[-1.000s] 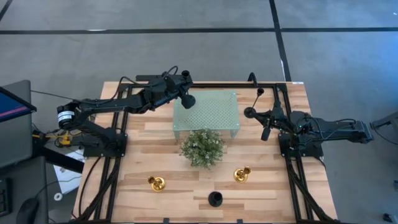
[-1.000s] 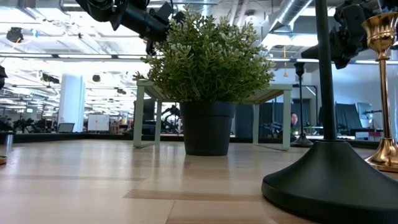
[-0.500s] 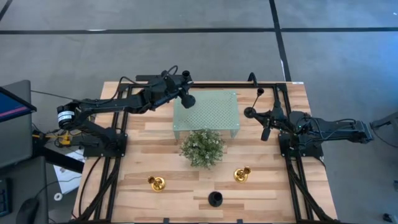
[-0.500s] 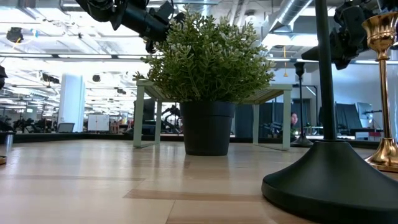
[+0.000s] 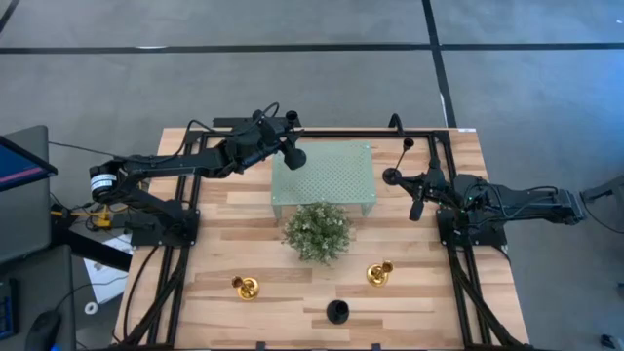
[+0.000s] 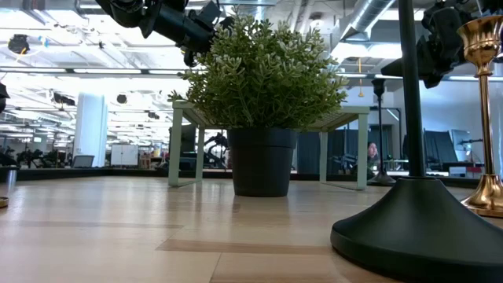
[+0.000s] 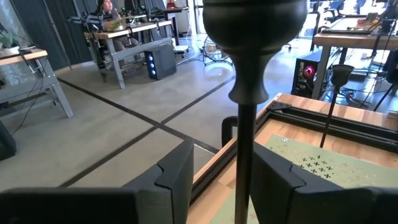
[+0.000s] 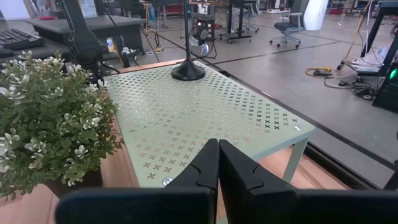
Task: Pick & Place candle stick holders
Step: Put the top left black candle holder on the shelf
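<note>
A black candle stick holder stands with its disc base (image 8: 188, 71) on the far left corner of the green perforated stand (image 5: 327, 175). My left gripper (image 7: 221, 168) is open, one finger on each side of its thin stem (image 7: 245, 155), below the cup (image 7: 255, 18). My right gripper (image 8: 217, 162) is shut and empty at the stand's right end (image 5: 417, 193). A second black holder (image 5: 390, 176) stands on the table right of the stand. A third black holder (image 5: 337, 311) and two gold ones (image 5: 246, 287) (image 5: 379, 273) stand near the front edge. My left gripper comes level at the black holder's stem from the table's left, with its fingers across the stem. The stem stands close against one finger (image 7: 273, 177) and apart from the other. I cannot tell whether that finger touches it. The holder stands upright on the stand.
A bushy green plant in a dark pot (image 5: 318, 231) stands just in front of the stand, between it and the front holders. In the low view the front black holder's base (image 6: 416, 228) and a gold holder (image 6: 483, 47) fill the right side.
</note>
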You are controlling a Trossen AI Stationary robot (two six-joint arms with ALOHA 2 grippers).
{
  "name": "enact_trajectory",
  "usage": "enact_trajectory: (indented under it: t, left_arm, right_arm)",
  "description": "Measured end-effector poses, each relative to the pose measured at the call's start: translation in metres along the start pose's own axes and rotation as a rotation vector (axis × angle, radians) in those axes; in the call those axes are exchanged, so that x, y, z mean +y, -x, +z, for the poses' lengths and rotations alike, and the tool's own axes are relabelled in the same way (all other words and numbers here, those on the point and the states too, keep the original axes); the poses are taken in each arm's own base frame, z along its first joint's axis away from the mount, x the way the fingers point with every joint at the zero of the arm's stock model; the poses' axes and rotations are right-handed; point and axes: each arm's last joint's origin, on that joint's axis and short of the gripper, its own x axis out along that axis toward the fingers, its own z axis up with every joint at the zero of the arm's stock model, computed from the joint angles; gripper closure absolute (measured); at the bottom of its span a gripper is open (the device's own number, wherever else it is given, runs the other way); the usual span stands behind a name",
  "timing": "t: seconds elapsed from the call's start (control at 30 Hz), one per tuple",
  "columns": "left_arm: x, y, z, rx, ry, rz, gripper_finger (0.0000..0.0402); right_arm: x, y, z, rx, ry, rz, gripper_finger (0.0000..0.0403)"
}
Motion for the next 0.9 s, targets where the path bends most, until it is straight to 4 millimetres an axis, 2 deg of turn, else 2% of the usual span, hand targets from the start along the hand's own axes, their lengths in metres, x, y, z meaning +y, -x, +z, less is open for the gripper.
enact_trajectory:
  t: [0.47, 0.9]
  left_arm:
    - [0.001, 0.000, 0.000, -0.001, 0.009, 0.049, 0.0265]
    - [0.006, 0.013, 0.013, -0.038, 0.023, 0.053, 0.0207]
  right_arm:
    - [0.000, 0.000, 0.000, 0.000, 0.000, 0.000, 0.0403]
    - [0.000, 0.000, -0.001, 0.007, 0.006, -0.001, 0.0403]
